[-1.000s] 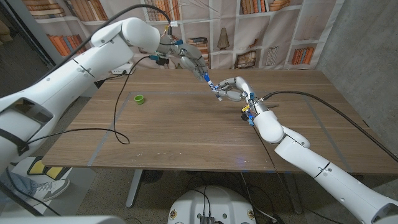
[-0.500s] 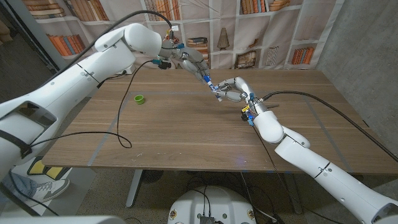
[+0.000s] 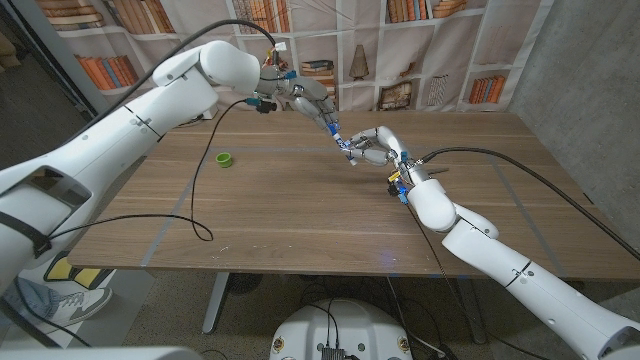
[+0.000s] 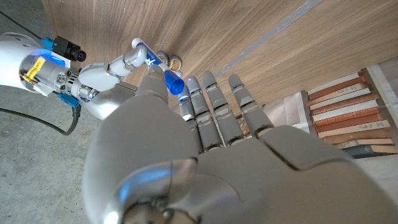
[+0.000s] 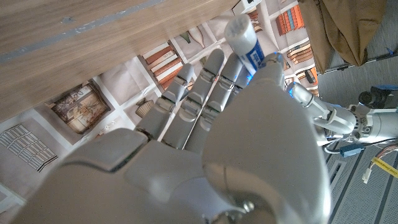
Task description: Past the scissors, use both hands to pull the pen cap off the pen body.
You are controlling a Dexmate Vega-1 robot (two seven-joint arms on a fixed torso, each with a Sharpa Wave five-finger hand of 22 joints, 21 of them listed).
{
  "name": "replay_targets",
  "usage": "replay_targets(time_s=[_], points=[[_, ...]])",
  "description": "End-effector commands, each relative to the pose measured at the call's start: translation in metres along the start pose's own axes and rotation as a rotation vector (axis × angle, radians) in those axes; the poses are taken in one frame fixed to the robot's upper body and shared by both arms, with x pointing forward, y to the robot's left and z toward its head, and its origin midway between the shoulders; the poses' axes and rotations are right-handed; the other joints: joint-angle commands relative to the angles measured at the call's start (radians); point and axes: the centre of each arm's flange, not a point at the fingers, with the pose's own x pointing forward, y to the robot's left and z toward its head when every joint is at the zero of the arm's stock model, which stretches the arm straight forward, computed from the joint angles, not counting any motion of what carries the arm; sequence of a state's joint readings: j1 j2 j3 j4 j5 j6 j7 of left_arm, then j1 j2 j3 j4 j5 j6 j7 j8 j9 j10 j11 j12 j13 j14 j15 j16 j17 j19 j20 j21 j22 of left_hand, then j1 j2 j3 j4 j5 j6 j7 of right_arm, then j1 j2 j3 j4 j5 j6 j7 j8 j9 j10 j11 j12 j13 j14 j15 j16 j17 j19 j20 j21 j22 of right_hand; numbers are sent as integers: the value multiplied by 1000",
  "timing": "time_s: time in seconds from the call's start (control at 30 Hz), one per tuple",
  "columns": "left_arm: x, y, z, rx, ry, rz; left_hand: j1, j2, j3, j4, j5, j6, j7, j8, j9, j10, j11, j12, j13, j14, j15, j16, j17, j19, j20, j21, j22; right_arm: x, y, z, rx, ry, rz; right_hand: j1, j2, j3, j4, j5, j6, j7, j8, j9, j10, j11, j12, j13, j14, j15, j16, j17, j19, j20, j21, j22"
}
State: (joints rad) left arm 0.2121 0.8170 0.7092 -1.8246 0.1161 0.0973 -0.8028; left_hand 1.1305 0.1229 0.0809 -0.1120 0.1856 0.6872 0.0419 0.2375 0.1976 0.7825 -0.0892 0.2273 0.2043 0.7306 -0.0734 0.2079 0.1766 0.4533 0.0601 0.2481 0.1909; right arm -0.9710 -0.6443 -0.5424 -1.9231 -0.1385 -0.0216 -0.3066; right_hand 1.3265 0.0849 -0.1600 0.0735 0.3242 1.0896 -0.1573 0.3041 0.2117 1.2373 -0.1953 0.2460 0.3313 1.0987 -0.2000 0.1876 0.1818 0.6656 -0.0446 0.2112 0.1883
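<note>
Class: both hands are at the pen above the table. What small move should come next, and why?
Probably close the left hand on the cap. The left hand is part open around the blue cap, the right hand grips the pen body, and they look nearly joined.

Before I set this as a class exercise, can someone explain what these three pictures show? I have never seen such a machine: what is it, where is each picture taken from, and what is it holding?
It is a white robot with two arms, each ending in a grey hand with fingers, standing at a brown wooden table. The wide picture looks down from a camera on its head. The other two come from cameras on its wrists, looking along the palms of the hands, so the table appears turned.

Above the table's far half the left hand and the right hand meet, only the right gripping a slim blue-and-white pen. The left wrist view shows its blue part; the right wrist view shows its white-and-blue part. Whether the cap has come off cannot be told.

A small green ring-shaped object lies on the table.
</note>
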Motion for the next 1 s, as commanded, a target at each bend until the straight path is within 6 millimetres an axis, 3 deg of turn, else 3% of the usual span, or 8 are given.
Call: replay_targets(time_s=[0.03, 1.0], points=[[2, -2, 2, -2, 0, -6, 5, 3, 7, -1, 4, 22, 1, 12, 5, 23, -9, 6, 3, 20, -27, 6, 0, 5, -8, 4, -1, -2, -1, 0, 1, 2, -6, 84, 69, -3, 10, 8, 54, -58, 5, 2, 14, -15, 6, 4, 9, -28, -3, -1, 0, 10, 1, 2], [12, -2, 0, -17, -8, -10, 21, 12, 24, -7, 4, 51, -4, 11, 5, 55, -11, 2, 3, 64, -38, -2, -3, 25, -11, 6, -2, 1, -2, -4, 1, 10, 3, 94, 69, -11, 23, 9, 55, -58, 6, 2, 15, -15, 8, 5, 14, -28, -1, 0, 0, 17, 1, 2]])
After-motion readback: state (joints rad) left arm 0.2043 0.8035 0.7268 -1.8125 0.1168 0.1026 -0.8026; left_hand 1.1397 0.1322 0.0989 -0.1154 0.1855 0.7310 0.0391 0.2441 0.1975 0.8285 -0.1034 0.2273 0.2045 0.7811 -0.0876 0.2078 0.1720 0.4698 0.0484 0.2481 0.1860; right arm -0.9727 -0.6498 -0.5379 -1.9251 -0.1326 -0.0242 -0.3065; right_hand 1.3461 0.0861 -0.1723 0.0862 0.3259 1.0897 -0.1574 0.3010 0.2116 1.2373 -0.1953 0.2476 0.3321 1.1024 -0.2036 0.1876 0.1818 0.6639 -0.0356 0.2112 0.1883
